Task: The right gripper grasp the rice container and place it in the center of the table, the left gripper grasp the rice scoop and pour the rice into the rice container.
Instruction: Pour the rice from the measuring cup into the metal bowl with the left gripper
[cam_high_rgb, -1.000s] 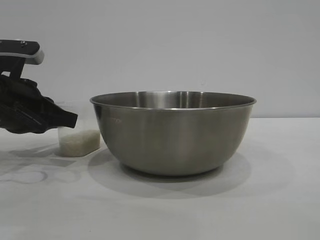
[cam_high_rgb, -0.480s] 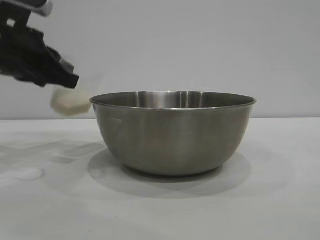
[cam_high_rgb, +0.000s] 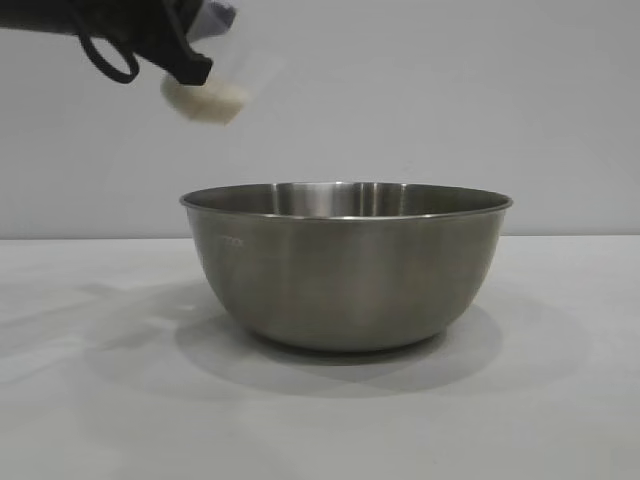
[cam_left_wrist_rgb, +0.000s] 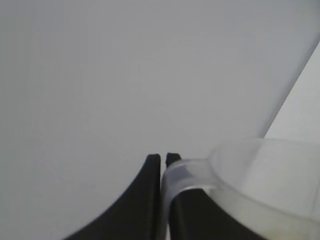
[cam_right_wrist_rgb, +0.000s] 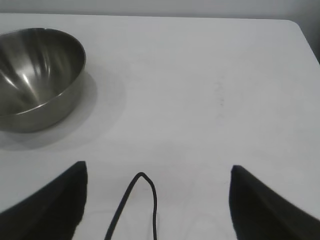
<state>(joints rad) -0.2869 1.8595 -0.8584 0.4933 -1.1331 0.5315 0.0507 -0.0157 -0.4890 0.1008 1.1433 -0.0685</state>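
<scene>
The rice container (cam_high_rgb: 345, 265), a large steel bowl, stands on the white table (cam_high_rgb: 320, 420) at its middle; it also shows in the right wrist view (cam_right_wrist_rgb: 37, 75), and its inside looks empty. My left gripper (cam_high_rgb: 195, 65) is high at the upper left, above and left of the bowl's rim. It is shut on the loop handle of the rice scoop (cam_high_rgb: 205, 95), a clear cup with rice (cam_high_rgb: 205, 102) in its bottom, tilted. In the left wrist view the fingers (cam_left_wrist_rgb: 152, 172) pinch the handle of the scoop (cam_left_wrist_rgb: 250, 185). My right gripper (cam_right_wrist_rgb: 157, 170) is open and empty, away from the bowl.
A thin black cable (cam_right_wrist_rgb: 135, 200) loops between the right gripper's fingers. A plain grey wall (cam_high_rgb: 400, 100) stands behind the table.
My left gripper has lifted the scoop from the table beside the bowl up and to the right, to well above the bowl's rim. The bowl has not moved.
</scene>
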